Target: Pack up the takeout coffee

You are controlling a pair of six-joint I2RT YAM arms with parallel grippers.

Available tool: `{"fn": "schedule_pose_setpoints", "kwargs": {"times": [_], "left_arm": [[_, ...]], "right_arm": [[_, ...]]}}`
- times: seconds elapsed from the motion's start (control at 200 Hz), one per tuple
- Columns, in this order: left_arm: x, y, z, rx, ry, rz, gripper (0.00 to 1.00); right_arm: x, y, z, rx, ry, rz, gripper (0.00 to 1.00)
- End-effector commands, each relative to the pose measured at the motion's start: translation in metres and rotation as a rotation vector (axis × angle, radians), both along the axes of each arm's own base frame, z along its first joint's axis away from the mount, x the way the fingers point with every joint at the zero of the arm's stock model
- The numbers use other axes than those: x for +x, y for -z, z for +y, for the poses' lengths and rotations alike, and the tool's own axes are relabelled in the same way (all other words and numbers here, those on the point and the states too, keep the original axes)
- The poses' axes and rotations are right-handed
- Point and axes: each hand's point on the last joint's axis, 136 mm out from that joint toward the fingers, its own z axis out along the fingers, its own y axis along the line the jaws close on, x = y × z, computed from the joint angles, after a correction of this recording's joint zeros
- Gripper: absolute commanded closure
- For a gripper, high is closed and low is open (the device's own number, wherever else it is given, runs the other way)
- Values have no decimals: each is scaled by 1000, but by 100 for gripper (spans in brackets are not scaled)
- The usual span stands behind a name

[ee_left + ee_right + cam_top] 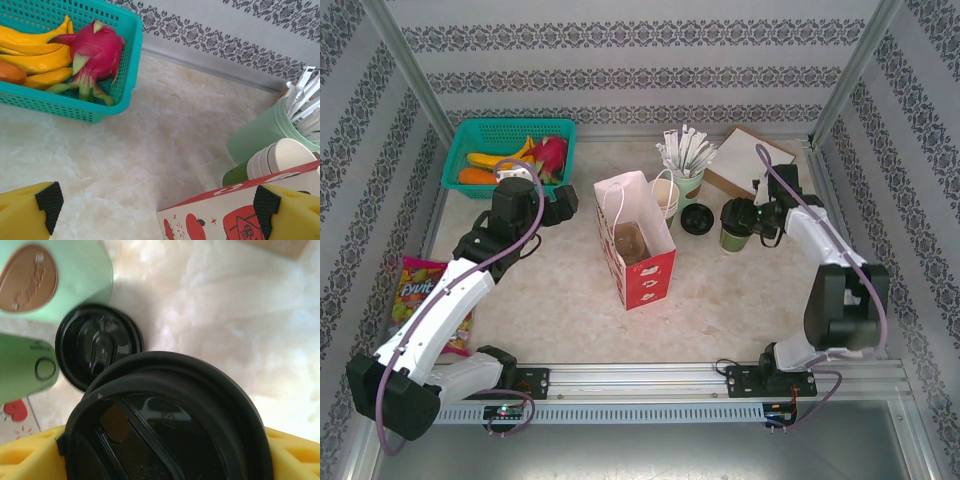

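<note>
At the surface's (pixel 550 300) two o'clock, the right hand (pixel 750 220) is clenched on the coffee cup (pixel 733 232), with a loose lid (pixel 698 218) at its nine o'clock. The left hand (pixel 563 202) gapes wide beside the bag (pixel 638 265).

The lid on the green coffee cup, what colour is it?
The lid is black and shiny; the right wrist view shows it best.

The paper bag (pixel 638 245) stands mid-table, with the fruit basket (pixel 510 150) behind it to my left. Right of the bag lies a loose lid (pixel 698 218), then the takeout coffee (pixel 732 237). A cup of sticks (pixel 688 178) stands behind the lid.
</note>
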Motion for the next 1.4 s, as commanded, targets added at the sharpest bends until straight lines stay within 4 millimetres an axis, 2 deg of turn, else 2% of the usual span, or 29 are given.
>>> {"fn": "schedule_pose_setpoints", "kwargs": {"times": [0.0, 0.165, 0.385, 0.834, 1.124, 1.239, 1.304, 1.394], "left_arm": [[-3, 0, 6, -16, -13, -2, 0], [-3, 0, 5, -24, -11, -4, 0], [-2, 0, 4, -21, -11, -3, 0], [-1, 1, 2, -29, 0, 6, 0], [-1, 1, 2, -24, -2, 5, 0], [0, 1, 2, -26, -2, 6, 0], [-1, 2, 2, -25, -4, 7, 0], [0, 2, 3, -23, -7, 7, 1]], "right_arm": [[-22, -5, 19, 55, -26, -10, 19], [-46, -1, 36, 89, -46, -13, 18], [-66, -2, 59, 87, -120, -15, 17], [-74, 3, 106, 57, -264, -20, 15], [-84, 7, 112, 2, -318, -4, 11], [-84, 5, 110, -11, -315, -12, 9], [-83, 3, 109, -17, -311, -15, 3], [-83, 1, 108, -22, -309, -19, 2]]}}
